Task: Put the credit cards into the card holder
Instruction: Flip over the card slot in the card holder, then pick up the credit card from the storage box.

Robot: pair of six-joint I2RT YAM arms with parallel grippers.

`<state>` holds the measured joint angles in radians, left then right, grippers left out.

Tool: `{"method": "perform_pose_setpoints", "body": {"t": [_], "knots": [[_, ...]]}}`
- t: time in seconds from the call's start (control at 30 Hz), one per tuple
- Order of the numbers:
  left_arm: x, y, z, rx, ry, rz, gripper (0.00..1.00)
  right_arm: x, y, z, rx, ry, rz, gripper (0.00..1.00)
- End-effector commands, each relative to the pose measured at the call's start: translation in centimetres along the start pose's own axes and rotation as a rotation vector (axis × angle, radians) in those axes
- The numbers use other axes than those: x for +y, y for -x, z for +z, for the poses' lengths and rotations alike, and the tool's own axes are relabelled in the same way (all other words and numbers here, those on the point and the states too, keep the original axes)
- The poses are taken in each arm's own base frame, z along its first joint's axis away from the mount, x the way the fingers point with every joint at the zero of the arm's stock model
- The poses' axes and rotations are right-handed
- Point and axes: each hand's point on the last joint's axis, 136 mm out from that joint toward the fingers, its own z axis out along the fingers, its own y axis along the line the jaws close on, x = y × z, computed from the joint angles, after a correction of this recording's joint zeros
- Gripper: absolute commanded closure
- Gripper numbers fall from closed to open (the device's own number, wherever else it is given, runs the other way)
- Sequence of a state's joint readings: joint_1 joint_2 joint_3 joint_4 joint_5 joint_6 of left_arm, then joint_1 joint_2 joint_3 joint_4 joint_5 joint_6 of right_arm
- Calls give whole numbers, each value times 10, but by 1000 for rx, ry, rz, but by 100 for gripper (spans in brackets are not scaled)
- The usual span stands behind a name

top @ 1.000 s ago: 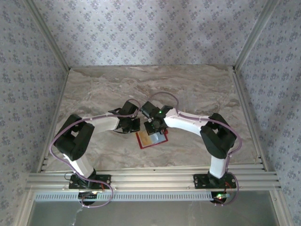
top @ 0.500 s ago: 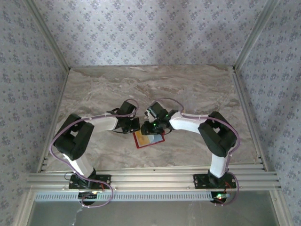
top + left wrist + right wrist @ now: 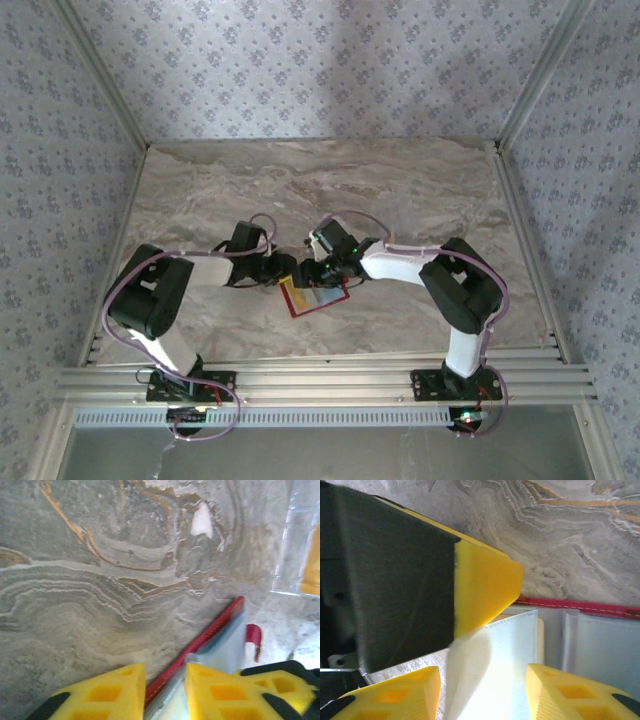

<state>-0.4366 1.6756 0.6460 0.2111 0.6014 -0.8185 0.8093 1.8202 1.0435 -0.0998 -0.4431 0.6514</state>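
The red card holder (image 3: pixel 318 300) lies open on the marble table between both grippers, its pale clear sleeves facing up. A tan-yellow credit card (image 3: pixel 295 297) shows at its left side, and a pale grey-blue card (image 3: pixel 328 296) lies to the right. My left gripper (image 3: pixel 285 273) is open, its fingers straddling the holder's red edge (image 3: pixel 210 630). My right gripper (image 3: pixel 318 272) is open over a pale sleeve (image 3: pixel 495 670), with the tan card's edge (image 3: pixel 540 640) peeking from under it. The left gripper's yellow finger (image 3: pixel 485 585) sits just above that sleeve.
The marble table (image 3: pixel 400 190) stretches behind the holder, closed in by patterned walls on three sides. An aluminium rail (image 3: pixel 320 380) runs along the near edge, where both arm bases are bolted.
Both grippers have opened. The left arm turned its gripper but stayed at the holder's left edge. The right gripper shifted slightly left, and the holder slid a little left.
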Motion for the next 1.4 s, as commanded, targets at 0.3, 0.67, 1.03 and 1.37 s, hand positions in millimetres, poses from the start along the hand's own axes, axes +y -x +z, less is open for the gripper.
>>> {"method": "perform_pose_setpoints", "body": {"t": [0.3,0.67,1.03,1.37], "knots": [[56,0,-51,-160,133,-187,47,19,5,-22,12,8,-97,39],[22,-18,-50,-99,249,95,44,-99,41,-168,-231,-595,34,51],[15,-39,-26,13,280,159,45,-158,43,-191,-188,-826,106,57],[13,-40,-25,14,275,158,45,-163,60,-195,-186,-887,91,63]]}}
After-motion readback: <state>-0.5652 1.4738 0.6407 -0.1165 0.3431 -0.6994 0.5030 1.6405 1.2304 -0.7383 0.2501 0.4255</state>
